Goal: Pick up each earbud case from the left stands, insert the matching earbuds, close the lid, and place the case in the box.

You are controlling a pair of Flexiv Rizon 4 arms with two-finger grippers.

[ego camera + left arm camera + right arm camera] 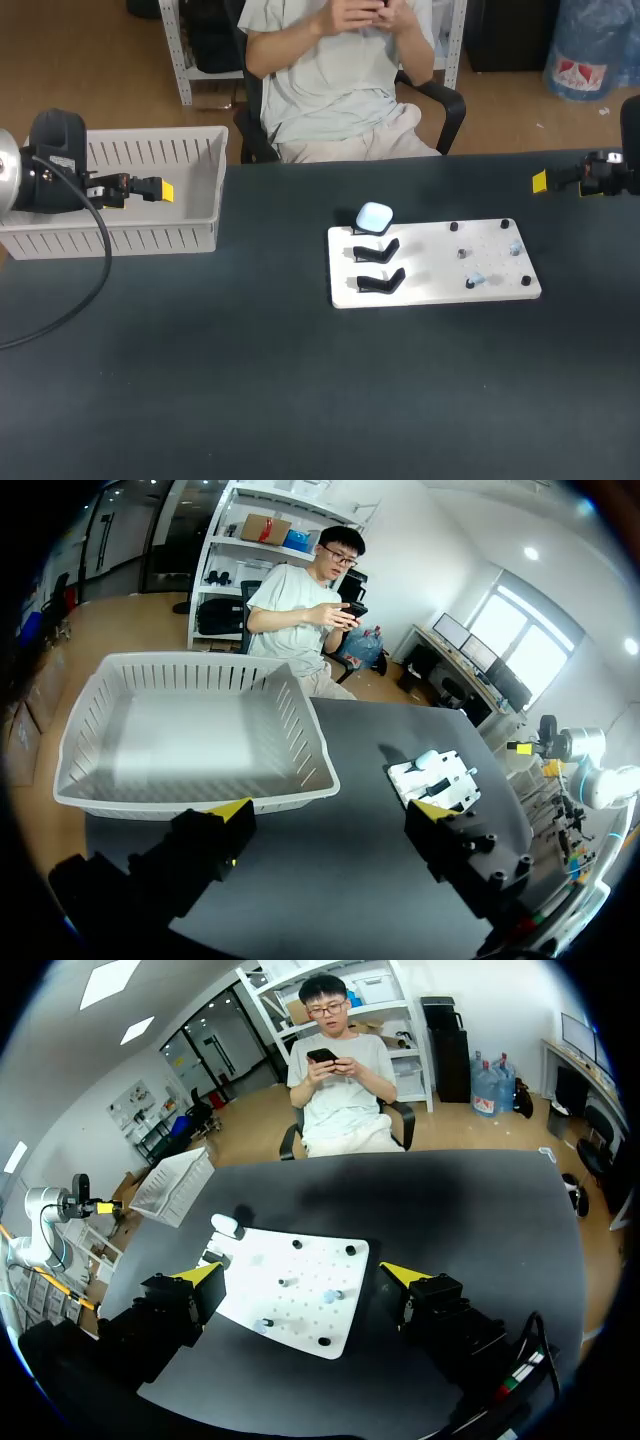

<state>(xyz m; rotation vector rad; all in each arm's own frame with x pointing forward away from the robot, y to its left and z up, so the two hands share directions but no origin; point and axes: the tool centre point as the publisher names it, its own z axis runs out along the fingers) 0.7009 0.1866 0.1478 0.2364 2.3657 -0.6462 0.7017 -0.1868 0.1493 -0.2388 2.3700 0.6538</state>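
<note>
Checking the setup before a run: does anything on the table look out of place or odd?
Only that one earbud case sits on the white board; two black stands beside it are empty.

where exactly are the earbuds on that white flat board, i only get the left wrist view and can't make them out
observer: The head view shows two tiny pale blue earbuds on the right half of the white flat board, among its black pegs.
operator: how many cases are on the stands
observer: One. A pale blue rounded case sits at the far stand, and the two black angled stands on the near side of it hold nothing.
operator: is the right gripper open
observer: Yes. In the right wrist view the right gripper is open with nothing between its fingers, and the board lies ahead of it.
</note>
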